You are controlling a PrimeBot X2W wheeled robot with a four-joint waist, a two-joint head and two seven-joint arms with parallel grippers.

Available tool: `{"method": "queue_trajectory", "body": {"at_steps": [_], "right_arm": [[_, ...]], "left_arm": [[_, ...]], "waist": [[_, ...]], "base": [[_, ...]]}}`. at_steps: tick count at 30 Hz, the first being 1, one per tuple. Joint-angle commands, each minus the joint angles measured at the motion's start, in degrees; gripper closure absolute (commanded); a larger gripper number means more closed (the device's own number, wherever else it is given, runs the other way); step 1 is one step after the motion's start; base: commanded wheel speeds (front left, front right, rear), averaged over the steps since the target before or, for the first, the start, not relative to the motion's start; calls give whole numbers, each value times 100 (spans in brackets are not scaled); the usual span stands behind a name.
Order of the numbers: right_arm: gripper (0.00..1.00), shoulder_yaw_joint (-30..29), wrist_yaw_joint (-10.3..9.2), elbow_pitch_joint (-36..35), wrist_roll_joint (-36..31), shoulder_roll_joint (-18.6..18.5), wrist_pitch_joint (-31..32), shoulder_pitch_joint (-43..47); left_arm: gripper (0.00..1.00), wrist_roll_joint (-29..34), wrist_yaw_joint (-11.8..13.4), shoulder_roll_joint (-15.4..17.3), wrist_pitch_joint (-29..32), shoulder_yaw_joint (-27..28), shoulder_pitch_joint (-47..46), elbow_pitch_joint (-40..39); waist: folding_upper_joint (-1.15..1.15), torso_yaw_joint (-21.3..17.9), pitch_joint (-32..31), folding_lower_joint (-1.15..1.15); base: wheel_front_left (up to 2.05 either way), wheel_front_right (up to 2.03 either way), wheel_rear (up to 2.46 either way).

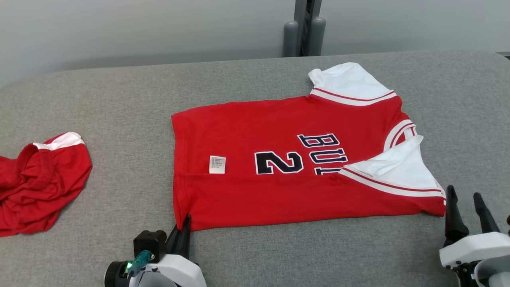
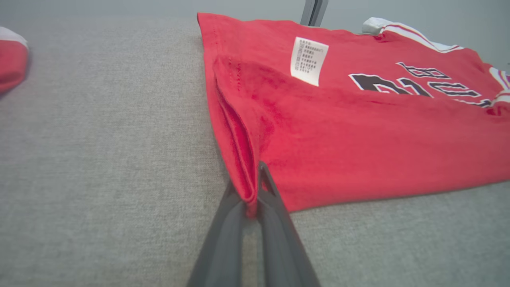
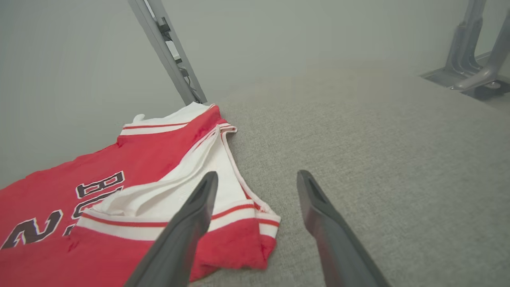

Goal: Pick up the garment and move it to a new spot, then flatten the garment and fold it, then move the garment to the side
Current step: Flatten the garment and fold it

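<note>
Red shirt (image 1: 279, 187) lies partly folded lengthwise mid-worktop (image 1: 119, 99), collar end toward the right edge, one white sleeve folded over the front. Left tool (image 1: 184, 225) is clenched on the shirt's near-left hem corner. Right tool (image 1: 464, 193) is released, jaws spread, just beside the near-right corner. Crumpled red shorts (image 1: 40, 187) sit at the left edge, well apart.

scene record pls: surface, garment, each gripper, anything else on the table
surface: gray padded table
garment: red jersey, partly folded lengthwise, near white sleeve lying over part of the lettering, white label showing
left gripper: shut on jersey's near left corner
right gripper: open, by jersey's near right corner, gripping nothing
other: crumpled red garment at far left, apart from jersey
</note>
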Motion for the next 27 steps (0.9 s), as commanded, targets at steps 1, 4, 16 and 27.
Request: {"method": "queue_trajectory", "body": {"at_steps": [1, 4, 16, 27], "right_arm": [[0, 49, 0, 131, 120, -58, 18, -104], [0, 134, 0, 582, 514, -96, 99, -271], [0, 894, 1, 1611, 1682, -292, 238, -757], [100, 1686, -1, 1692, 2332, -514, 213, -844]], "left_arm": [[100, 28, -14, 33, -12, 15, 4, -25], [100, 44, -26, 33, -12, -13, 29, -65], [100, 215, -46, 32, -12, -70, -3, -63], [100, 213, -83, 31, -12, -63, 70, -51]], "waist": [[0, 21, 0, 0], [0, 57, 10, 0], [0, 147, 29, 0], [0, 107, -6, 0]], "base": [[0, 0, 0], [0, 0, 0], [0, 0, 0], [0, 0, 0]]}}
